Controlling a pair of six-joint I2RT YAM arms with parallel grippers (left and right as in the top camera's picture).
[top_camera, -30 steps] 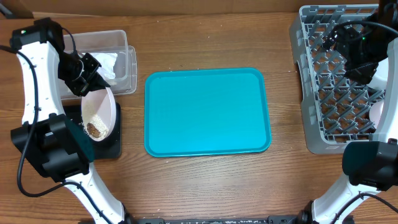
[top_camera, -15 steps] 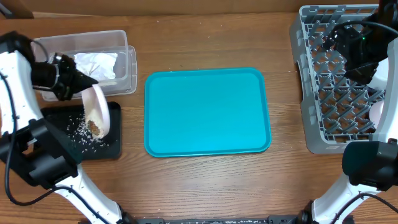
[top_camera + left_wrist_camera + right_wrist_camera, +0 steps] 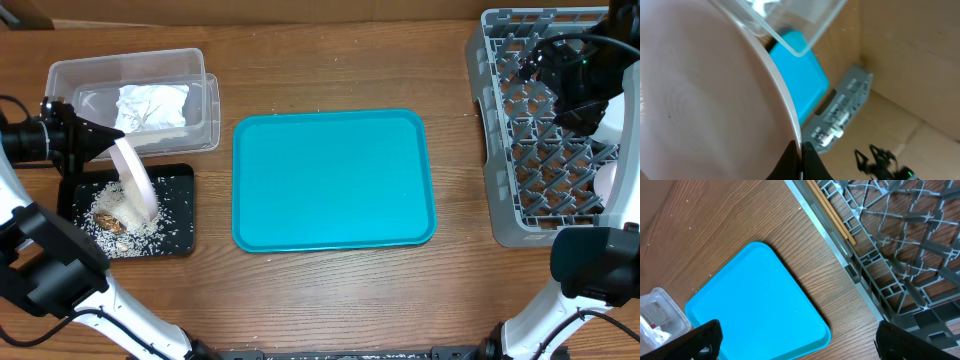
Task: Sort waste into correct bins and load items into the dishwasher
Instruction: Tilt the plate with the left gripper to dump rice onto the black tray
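My left gripper [image 3: 108, 143] [image 3: 801, 145] is shut on the rim of a pale bowl [image 3: 135, 182] [image 3: 705, 100]. The bowl stands tipped almost on edge over the flat black tray [image 3: 180, 240]. White rice and a brown food lump [image 3: 112, 218] lie spilled on that tray below the bowl. The clear tub [image 3: 205, 100] behind it holds a crumpled white napkin [image 3: 152, 104]. My right gripper [image 3: 560, 95] [image 3: 800, 345] hangs open and empty over the grey dish rack [image 3: 500, 130] [image 3: 900, 255]. Chopsticks [image 3: 832, 215] lie in the rack.
The teal tray [image 3: 333, 180] [image 3: 755, 300] lies bare in the middle of the wooden table. A white round item [image 3: 606, 180] shows at the rack's right edge, partly hidden by my right arm. The tub's corner [image 3: 800, 30] fills the top of the left wrist view.
The left arm swung left and tipped the bowl steeper. The rice and brown lump slid out of it onto the black tray. The right arm stayed still.
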